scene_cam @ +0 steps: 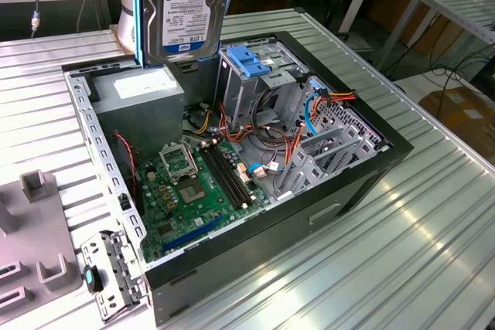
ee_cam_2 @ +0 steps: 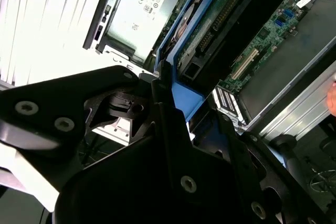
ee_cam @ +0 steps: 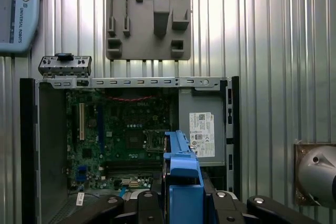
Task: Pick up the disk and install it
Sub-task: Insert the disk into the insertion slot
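Observation:
The disk, silver with a dark blue and white label and a blue side rail, hangs upright in the air above the back of the open computer case. It sits over the grey power supply box and beside the metal drive cage with its light-blue latch. In both wrist views my gripper is shut on the disk, its black fingers pressing against the blue rail. The disk's circuit-board underside faces the second wrist camera.
Inside the case lie the green motherboard and bundles of coloured cables. A grey fixture plate and a loose metal bracket lie on the ribbed table at the exterior view's left. A teach pendant lies nearby.

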`<act>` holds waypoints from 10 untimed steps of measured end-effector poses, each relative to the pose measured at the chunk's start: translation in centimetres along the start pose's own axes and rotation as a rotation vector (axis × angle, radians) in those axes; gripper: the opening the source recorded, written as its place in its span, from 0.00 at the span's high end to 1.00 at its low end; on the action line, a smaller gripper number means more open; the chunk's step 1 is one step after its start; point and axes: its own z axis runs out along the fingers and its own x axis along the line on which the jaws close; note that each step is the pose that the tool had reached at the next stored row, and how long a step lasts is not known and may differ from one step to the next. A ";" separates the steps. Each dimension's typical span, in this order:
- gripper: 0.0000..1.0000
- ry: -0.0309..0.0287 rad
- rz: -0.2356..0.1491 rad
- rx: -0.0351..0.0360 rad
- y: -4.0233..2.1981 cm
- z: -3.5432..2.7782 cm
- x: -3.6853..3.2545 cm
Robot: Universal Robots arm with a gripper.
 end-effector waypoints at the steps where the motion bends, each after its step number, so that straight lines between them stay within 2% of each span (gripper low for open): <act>1: 0.63 0.0001 0.000 0.0000 0.00 0.00 0.04; 10: 0.63 0.0000 0.000 0.0000 -0.02 -0.04 1.23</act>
